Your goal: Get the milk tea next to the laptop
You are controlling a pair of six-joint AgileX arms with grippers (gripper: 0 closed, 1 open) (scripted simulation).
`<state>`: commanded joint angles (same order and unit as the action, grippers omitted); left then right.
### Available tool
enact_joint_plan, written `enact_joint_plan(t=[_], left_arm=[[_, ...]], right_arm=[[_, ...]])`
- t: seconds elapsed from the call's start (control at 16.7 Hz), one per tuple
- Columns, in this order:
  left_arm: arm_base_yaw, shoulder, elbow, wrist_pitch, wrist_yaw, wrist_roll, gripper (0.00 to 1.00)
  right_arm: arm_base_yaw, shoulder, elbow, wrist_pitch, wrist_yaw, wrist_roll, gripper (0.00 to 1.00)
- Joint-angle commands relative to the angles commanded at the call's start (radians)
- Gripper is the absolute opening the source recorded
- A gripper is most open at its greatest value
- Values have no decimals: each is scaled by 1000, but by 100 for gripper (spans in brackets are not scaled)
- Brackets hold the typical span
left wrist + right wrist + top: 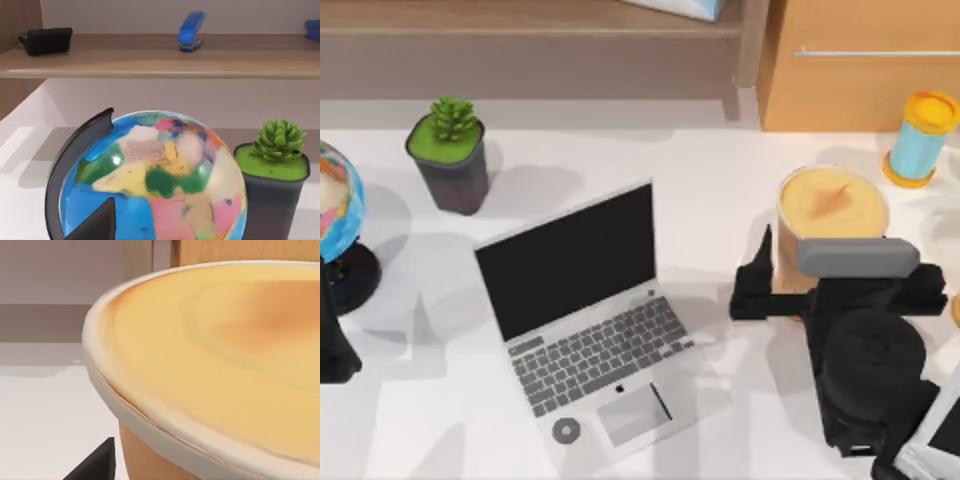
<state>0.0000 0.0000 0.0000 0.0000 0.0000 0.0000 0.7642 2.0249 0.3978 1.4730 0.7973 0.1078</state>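
The milk tea [832, 215] stands toward the tabletop's right edge, well apart from the laptop [582, 318] at the middle. The right gripper [790, 290] sits against the cup's near side, 1 finger [758, 268] showing at its left; whether it is clenched on the cup or released cannot be told. The step looks like the grasp. Next, a firm hold, then an upright carry left, stopping beside the laptop. The left gripper [332, 345] idles at the left edge by the globe [338, 205].
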Motion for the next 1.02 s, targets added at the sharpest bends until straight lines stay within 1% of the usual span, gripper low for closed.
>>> enact_joint_plan(t=[0.12,0.9,0.96,1.02], left_arm=[[0,0,0,0,0,0,100],[0,0,0,0,0,0,100],[0,0,0,0,0,0,100],[0,0,0,0,0,0,100]], right_arm=[[0,0,0,0,0,0,100],[0,0,0,0,0,0,2],[0,0,0,0,0,0,0],[0,0,0,0,0,0,0]])
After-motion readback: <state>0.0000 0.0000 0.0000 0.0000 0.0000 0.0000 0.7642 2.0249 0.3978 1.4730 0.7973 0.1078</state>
